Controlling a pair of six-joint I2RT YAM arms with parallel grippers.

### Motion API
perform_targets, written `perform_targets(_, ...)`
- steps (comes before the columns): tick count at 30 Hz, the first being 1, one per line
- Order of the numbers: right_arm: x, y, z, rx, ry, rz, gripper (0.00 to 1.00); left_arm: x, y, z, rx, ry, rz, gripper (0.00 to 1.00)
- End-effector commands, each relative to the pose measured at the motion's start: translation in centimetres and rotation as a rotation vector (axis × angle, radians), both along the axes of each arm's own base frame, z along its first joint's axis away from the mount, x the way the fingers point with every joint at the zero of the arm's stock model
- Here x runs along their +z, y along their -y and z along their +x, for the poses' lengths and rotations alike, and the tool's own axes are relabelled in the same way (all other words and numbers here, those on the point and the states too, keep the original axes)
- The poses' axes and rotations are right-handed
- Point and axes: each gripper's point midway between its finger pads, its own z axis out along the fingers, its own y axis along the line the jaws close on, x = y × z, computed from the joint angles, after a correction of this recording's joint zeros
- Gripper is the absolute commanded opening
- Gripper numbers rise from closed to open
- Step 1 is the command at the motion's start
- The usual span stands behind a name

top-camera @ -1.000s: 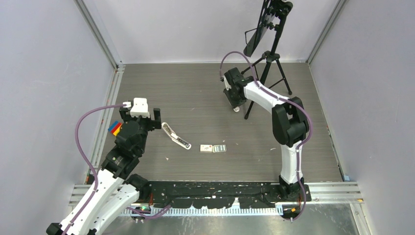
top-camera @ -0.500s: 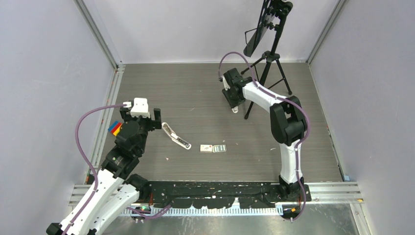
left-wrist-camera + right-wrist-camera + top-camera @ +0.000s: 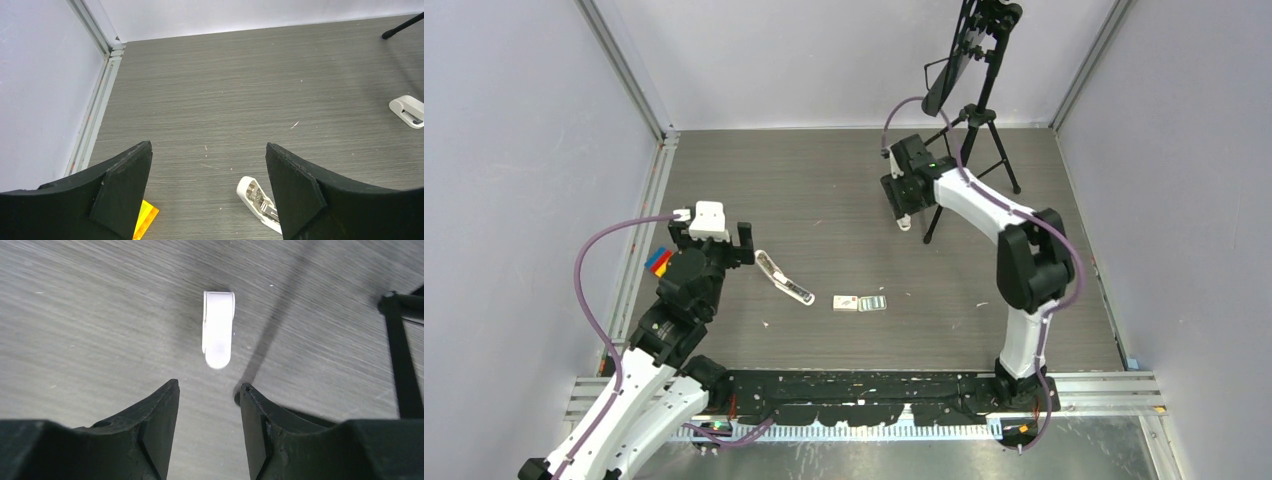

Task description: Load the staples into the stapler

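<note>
Left pincer [image 3: 745,243], wide and empty, sits nearer: the stapler [image 3: 784,279] lies just lower-right of it, slanting toward lower right.

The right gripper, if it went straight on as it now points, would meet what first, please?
Probably the short white stapler, lying on the table ahead of the right gripper, almost in line with the gap between its parted jaws. Depth is unclear, so it may touch the table first.
</note>
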Motion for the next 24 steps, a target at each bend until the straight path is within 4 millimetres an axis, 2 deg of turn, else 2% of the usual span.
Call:
perform_targets(1, 7.3, -1.3, -1.8, -0.088, 0.135, 0.171, 0.55, 1.0, 0.4, 0.0, -0.016, 0.035, -0.054, 0.86)
perform_targets(6, 9.0, -2.6, -5.8, -0.124, 0.191, 0.218, 0.58, 1.0, 0.5, -0.2, -0.024, 0.034, -0.061, 0.86)
perform_targets(11, 9.1, -4.0, -9.6, -0.191, 0.194, 0.289, 0.62, 0.8, 0.5, -0.1, -0.021, 0.024, -0.053, 0.86)
perform_targets(17, 7.1, -6.0, -13.6, -0.249, 0.166, 0.307, 0.62, 0.6, 0.5, 0.0, -0.019, 0.017, -0.047, 0.86)
perform_targets(22, 4.1, -7.9, -16.4, -0.277, 0.15, 0.269, 0.62, 0.5, 0.3, 0.0, -0.009, 0.014, -0.038, 0.86)
perform_targets(24, 2.8, -8.5, -17.1, -0.302, 0.139, 0.271, 0.58, 0.6, 0.4, 0.0, -0.012, 0.015, -0.04, 0.86)
